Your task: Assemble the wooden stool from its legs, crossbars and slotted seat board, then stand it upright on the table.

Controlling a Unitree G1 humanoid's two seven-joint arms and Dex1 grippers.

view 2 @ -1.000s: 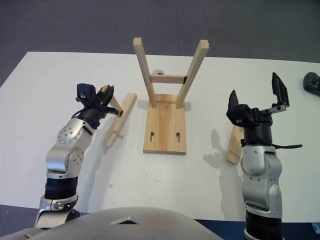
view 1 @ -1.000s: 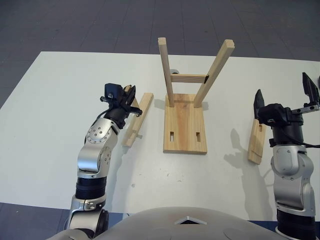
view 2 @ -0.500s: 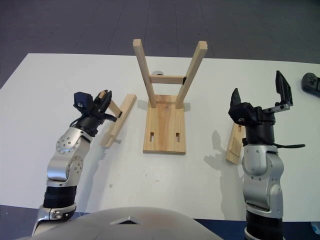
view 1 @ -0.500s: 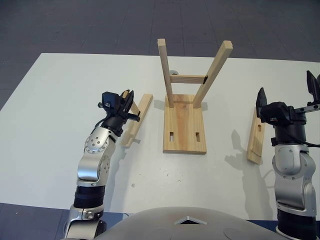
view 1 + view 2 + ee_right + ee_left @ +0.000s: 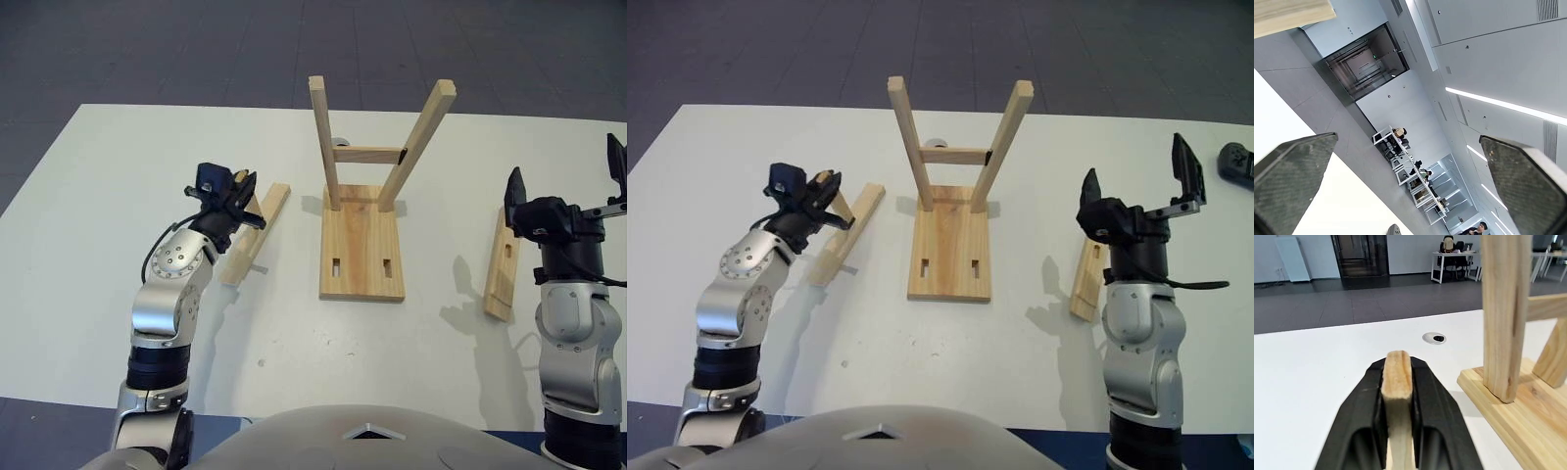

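Crossbar set in one leg piece (image 5: 253, 235) gripped by closed left end effector (image 5: 1398, 368), held just left of seat board (image 5: 362, 257) on worktop (image 5: 108, 176). Right end effector (image 5: 566, 178) spread wide, empty, above second leg piece (image 5: 501, 279) laid flat.

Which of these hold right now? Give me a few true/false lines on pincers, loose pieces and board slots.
1. The left pincer is shut on the left wooden piece. True.
2. The right pincer grips the right wooden piece. False: it is open and empty, and that piece lies on the table.
3. Two legs joined by a crossbar stand in the seat board. True.
4. Every slot in the seat board is filled. False: the two near slots are empty.
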